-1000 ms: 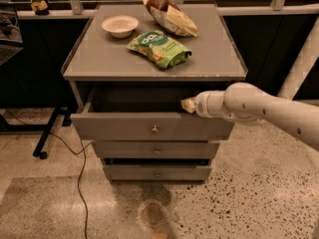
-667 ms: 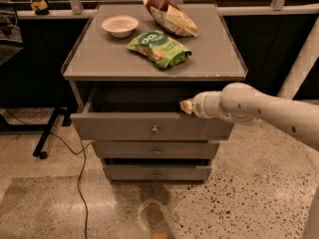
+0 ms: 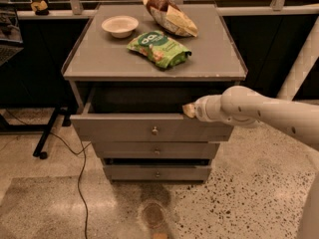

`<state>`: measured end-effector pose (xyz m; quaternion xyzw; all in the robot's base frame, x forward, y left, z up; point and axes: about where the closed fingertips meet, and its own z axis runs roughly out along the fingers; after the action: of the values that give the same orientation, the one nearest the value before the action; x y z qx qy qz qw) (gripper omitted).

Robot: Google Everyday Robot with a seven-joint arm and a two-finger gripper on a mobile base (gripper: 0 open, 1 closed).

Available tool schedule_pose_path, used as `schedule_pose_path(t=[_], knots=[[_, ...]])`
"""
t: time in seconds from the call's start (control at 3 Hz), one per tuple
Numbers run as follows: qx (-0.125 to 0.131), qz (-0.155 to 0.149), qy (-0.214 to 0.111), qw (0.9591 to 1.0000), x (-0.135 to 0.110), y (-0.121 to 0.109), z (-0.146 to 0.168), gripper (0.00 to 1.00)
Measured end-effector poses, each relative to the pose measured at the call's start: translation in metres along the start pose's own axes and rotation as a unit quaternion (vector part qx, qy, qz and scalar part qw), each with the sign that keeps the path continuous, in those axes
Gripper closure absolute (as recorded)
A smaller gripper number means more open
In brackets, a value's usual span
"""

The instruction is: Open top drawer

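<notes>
The top drawer (image 3: 124, 129) is a wide grey flat front with a small round metal knob (image 3: 155, 130) at its centre. It stands pulled out from the grey cabinet (image 3: 219, 59), with a dark gap behind its upper edge. My gripper (image 3: 189, 110) reaches in from the right on a white arm (image 3: 259, 111). Its tip is at the drawer front's upper edge, right of centre, above and to the right of the knob. Two shorter grey drawer fronts (image 3: 155, 150) sit below.
On the cabinet top lie a white bowl (image 3: 120, 25), a green snack bag (image 3: 158, 48) and a brown-and-white chip bag (image 3: 169, 15). A black cable (image 3: 79, 183) runs over the speckled floor at left. A black stand leg (image 3: 47, 133) is at left.
The gripper has shifted very slightly; the drawer stands pulled out as before.
</notes>
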<state>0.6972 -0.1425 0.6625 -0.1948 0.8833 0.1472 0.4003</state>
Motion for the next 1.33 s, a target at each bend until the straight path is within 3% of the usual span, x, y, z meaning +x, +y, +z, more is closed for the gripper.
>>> schedule_pose_path(t=[0.67,1.33], knots=[[0.006,0.031,0.002,0.9995,0.015,0.004,-0.029,1.0],[0.003,0.04,0.007,0.9992,0.021,0.007,-0.037,1.0]])
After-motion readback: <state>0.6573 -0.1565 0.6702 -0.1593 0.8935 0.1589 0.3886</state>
